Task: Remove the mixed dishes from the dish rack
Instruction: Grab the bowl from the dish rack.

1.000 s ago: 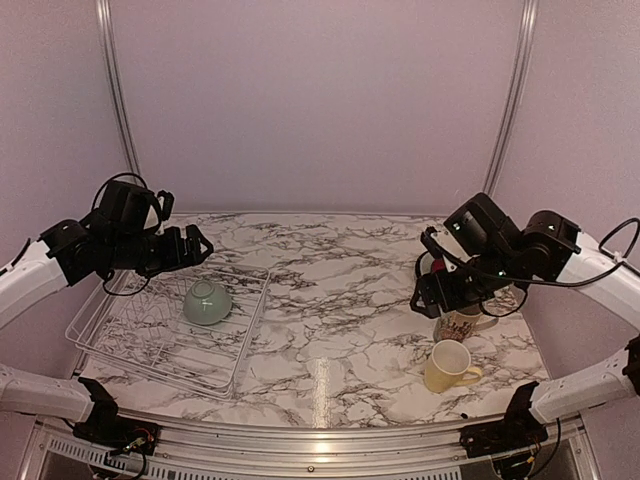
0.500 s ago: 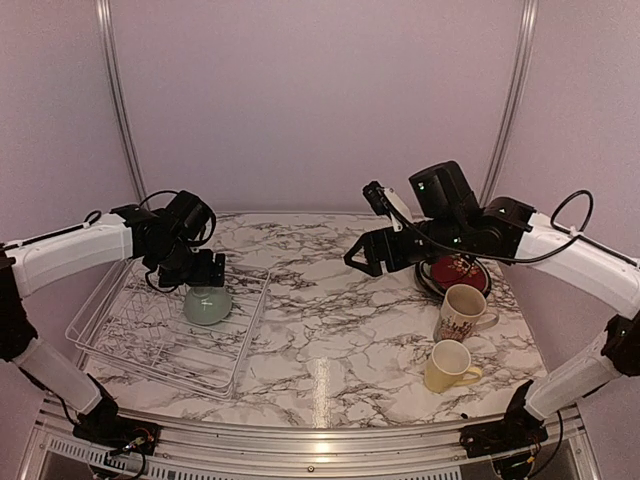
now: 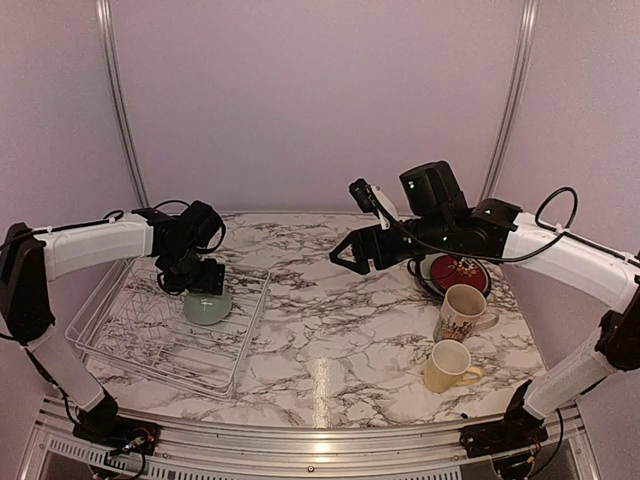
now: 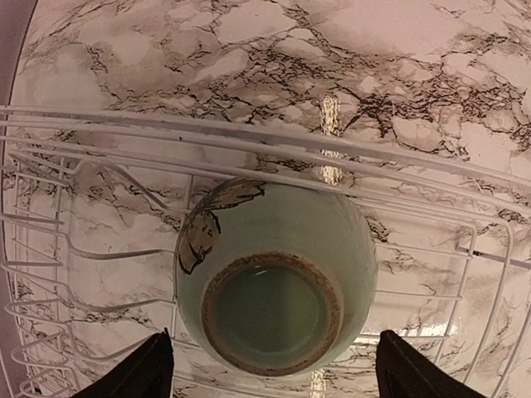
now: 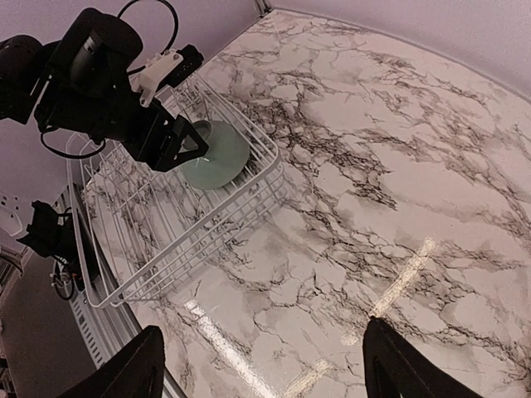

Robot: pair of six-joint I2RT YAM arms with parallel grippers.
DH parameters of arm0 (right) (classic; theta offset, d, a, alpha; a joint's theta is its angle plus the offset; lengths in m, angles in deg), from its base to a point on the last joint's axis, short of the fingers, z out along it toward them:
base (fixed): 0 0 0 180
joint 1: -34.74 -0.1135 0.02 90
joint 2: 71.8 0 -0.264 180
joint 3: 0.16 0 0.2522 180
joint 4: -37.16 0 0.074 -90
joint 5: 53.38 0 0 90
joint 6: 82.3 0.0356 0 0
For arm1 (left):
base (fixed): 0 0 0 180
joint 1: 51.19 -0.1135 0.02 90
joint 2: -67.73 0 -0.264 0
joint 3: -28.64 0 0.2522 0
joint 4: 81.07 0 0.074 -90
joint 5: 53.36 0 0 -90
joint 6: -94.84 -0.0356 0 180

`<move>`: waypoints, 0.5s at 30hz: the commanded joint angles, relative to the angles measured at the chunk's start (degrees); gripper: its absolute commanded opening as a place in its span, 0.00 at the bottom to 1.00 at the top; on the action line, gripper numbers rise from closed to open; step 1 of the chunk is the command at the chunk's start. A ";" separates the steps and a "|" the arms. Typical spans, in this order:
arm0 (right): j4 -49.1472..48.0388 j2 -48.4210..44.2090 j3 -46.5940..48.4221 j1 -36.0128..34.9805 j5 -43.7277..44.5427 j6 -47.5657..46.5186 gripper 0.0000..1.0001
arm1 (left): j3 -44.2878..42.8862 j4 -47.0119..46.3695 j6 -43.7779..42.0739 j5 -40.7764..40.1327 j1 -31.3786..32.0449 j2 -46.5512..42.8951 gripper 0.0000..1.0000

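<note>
The rack (image 3: 236,372) sits on the left half of the marble worktop (image 3: 330,340), and one small pale green bowl (image 3: 207,306) lies in it upside down, foot ring up, in the part nearest the rack's far right corner. The left gripper (image 3: 203,286) hangs right over this bowl. In the wrist view its fingers (image 4: 143,375) stand released, one on either side of the bowl and clear of it, grasping nothing. The right gripper (image 3: 352,258) hovers above the middle of the worktop, toward the far edge, pointing left toward the rack. Its fingers (image 5: 137,373) are spread wide with only bare marble between them. Along the right edge of the worktop, a dark red patterned plate (image 3: 460,271) lies flat. A cream floral mug (image 3: 460,314) stands just in front of the plate. A pale yellow mug (image 3: 447,366) stands upright just beside it, nearer the near edge, with its handle turned right.
</note>
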 commanded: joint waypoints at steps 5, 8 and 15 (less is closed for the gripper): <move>-1.41 1.29 0.06 -0.46 -0.63 -0.48 0.79 | -1.92 -0.09 -1.22 1.40 -0.66 3.42 0.82; -1.44 1.50 0.08 -0.59 -0.64 -0.43 0.79 | -2.25 -0.05 -1.18 1.08 -0.66 4.66 0.80; -1.44 1.97 -0.03 -0.68 -0.30 -0.56 0.79 | -1.73 -0.05 -0.96 -0.16 -0.66 4.65 0.68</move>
